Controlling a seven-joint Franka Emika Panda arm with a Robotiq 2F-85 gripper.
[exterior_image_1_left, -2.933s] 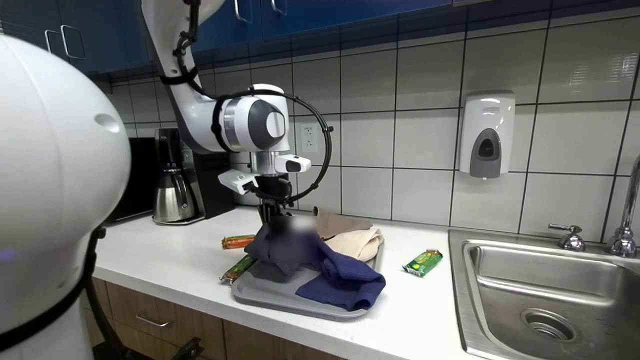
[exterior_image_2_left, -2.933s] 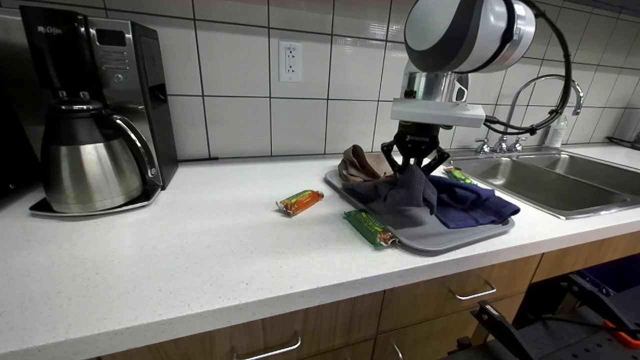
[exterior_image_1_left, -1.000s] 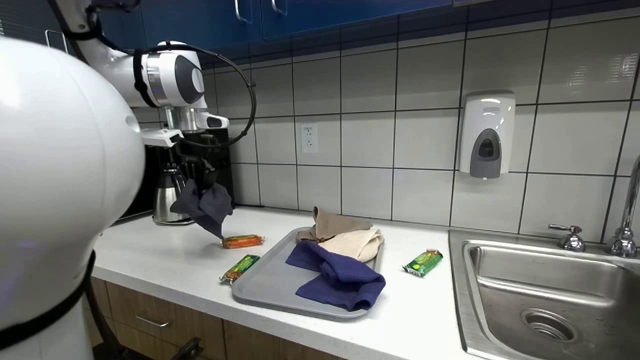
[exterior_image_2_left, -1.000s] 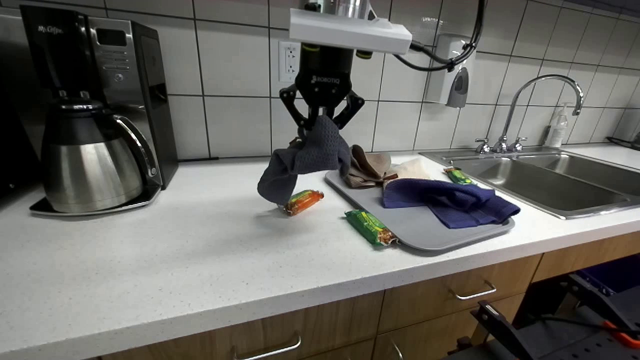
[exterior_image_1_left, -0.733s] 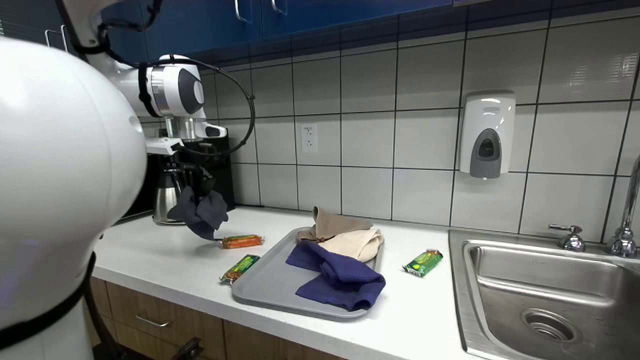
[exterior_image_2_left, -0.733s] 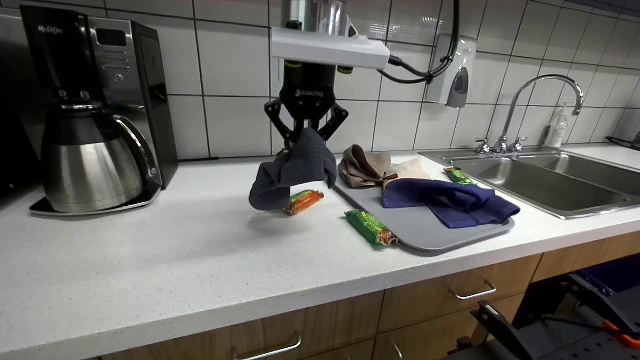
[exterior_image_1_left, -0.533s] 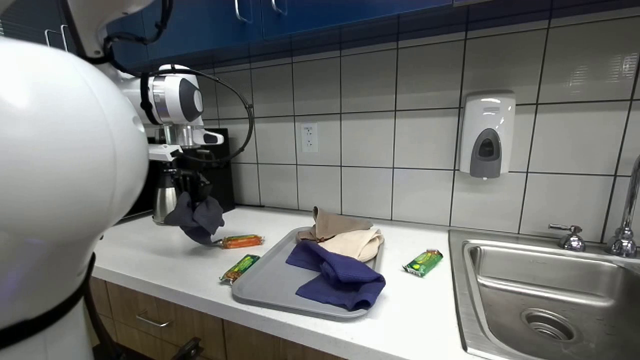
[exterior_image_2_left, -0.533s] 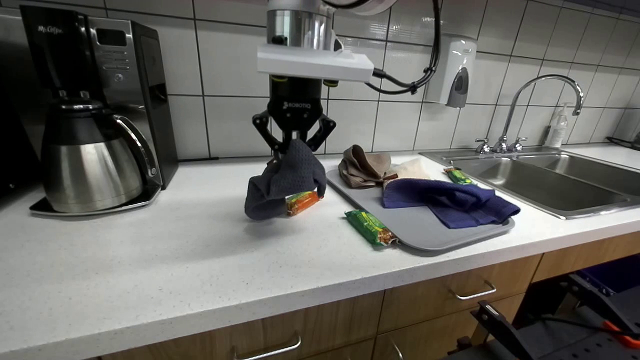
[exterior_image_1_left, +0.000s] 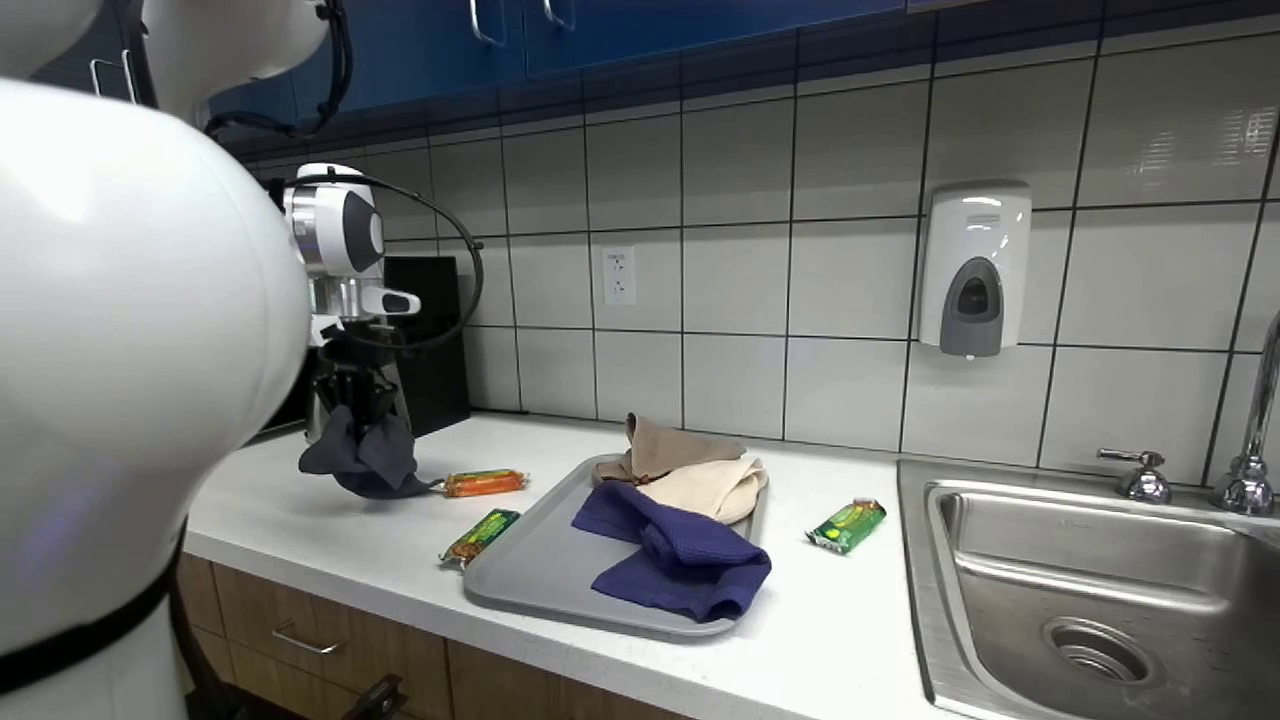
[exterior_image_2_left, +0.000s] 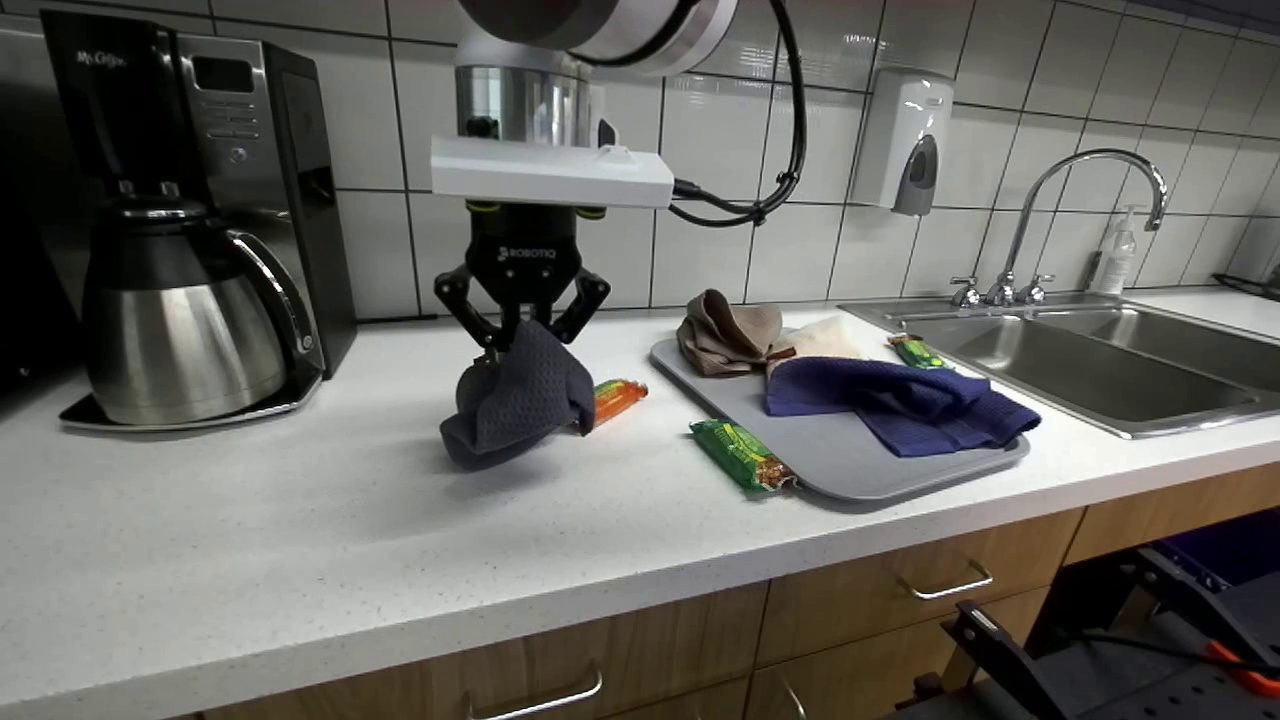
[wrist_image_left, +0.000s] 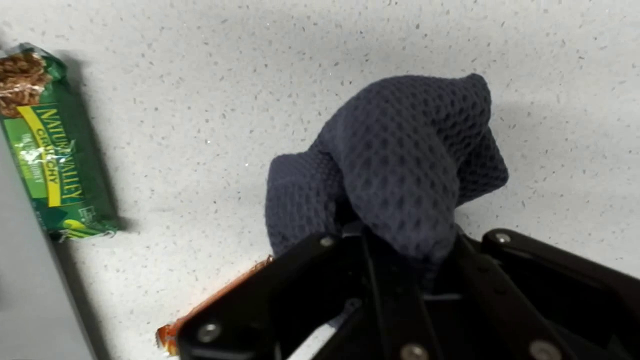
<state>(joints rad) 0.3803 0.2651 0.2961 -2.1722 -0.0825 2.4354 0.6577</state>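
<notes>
My gripper (exterior_image_2_left: 512, 348) is shut on a dark grey waffle-weave cloth (exterior_image_2_left: 530, 395), which hangs bunched below the fingers, low over the white counter. In the wrist view the cloth (wrist_image_left: 400, 165) rises between the two fingertips (wrist_image_left: 407, 242). The cloth (exterior_image_1_left: 365, 455) also shows in an exterior view, beside an orange-wrapped bar (exterior_image_1_left: 485, 484). The cloth and gripper partly hide this bar in the wrist view (wrist_image_left: 215, 305). I cannot tell whether the cloth touches the counter. A green-wrapped bar (exterior_image_2_left: 742, 455) lies against the edge of a grey tray (exterior_image_2_left: 850, 468).
The tray bears a navy cloth (exterior_image_1_left: 680, 555), a brown cloth (exterior_image_1_left: 680, 450) and a cream cloth (exterior_image_1_left: 710, 487). Another green bar (exterior_image_1_left: 847, 526) lies between tray and sink (exterior_image_1_left: 918, 600). A coffee maker (exterior_image_2_left: 250, 200) with a steel carafe (exterior_image_2_left: 190, 340) stands near the gripper. A tiled wall rises behind.
The gripper has lifted the dark grey cloth off the tray, carried it toward the coffee maker past the orange bar, and lowered it toward the counter. The bars and other cloths stayed put.
</notes>
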